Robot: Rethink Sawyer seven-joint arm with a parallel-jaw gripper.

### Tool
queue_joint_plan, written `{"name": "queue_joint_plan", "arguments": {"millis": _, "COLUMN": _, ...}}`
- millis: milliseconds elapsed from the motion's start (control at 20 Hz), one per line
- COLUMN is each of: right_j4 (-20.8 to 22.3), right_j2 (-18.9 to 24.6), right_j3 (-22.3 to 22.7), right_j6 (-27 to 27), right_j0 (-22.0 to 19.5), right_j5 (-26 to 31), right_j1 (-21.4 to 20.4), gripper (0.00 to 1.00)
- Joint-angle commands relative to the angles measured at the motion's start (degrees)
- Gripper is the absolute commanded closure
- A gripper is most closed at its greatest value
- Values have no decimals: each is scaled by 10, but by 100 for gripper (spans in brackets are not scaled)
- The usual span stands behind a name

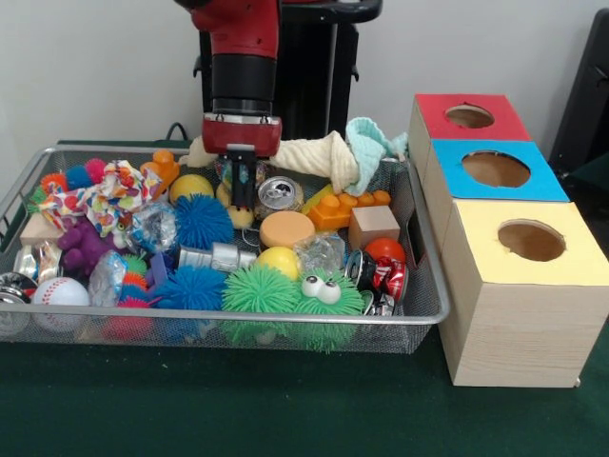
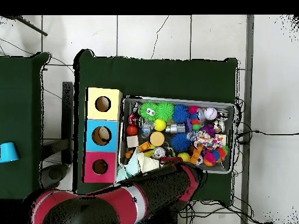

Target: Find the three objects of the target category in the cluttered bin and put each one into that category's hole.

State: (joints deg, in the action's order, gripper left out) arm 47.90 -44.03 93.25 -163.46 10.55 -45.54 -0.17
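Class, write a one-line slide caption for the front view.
Sawyer's gripper descends into a cluttered mesh bin beside three sorting boxes.

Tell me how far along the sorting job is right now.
Nothing looks sorted yet: what shows through the red box, blue box and yellow box holes looks empty. The gripper hangs over the bin near a crushed can, holding nothing. All three placements seem left.

Bin (image 1: 419, 238) beside boxes (image 1: 514, 286)
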Motion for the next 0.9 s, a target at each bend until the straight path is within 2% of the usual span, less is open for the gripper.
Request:
{"name": "queue_joint_plan", "arguments": {"millis": 50, "right_j4": 267, "right_j2": 91, "right_j3": -84, "right_j6": -243, "right_j0": 45, "right_j5": 135, "right_j1": 14, "gripper": 100}}
{"name": "queue_joint_plan", "arguments": {"millis": 100, "right_j4": 270, "right_j2": 95, "right_j3": -84, "right_j6": -249, "right_j0": 42, "right_j5": 136, "right_j1": 9, "gripper": 100}}
{"name": "queue_joint_plan", "arguments": {"millis": 200, "right_j4": 316, "right_j2": 92, "right_j3": -97, "right_j6": -309, "right_j0": 56, "right_j5": 132, "right_j1": 17, "gripper": 100}}
{"name": "queue_joint_plan", "arguments": {"millis": 550, "right_j4": 377, "right_j2": 76, "right_j3": -118, "right_j6": -399, "right_j0": 76, "right_j5": 101, "right_j1": 23, "gripper": 100}}
{"name": "queue_joint_plan", "arguments": {"millis": 750, "right_j4": 393, "right_j2": 70, "right_j3": -124, "right_j6": -420, "right_j0": 81, "right_j5": 87, "right_j1": 26, "gripper": 100}}
{"name": "queue_joint_plan", "arguments": {"millis": 900, "right_j4": 395, "right_j2": 74, "right_j3": -128, "right_j6": -416, "right_j0": 76, "right_j5": 83, "right_j1": 22, "gripper": 100}}
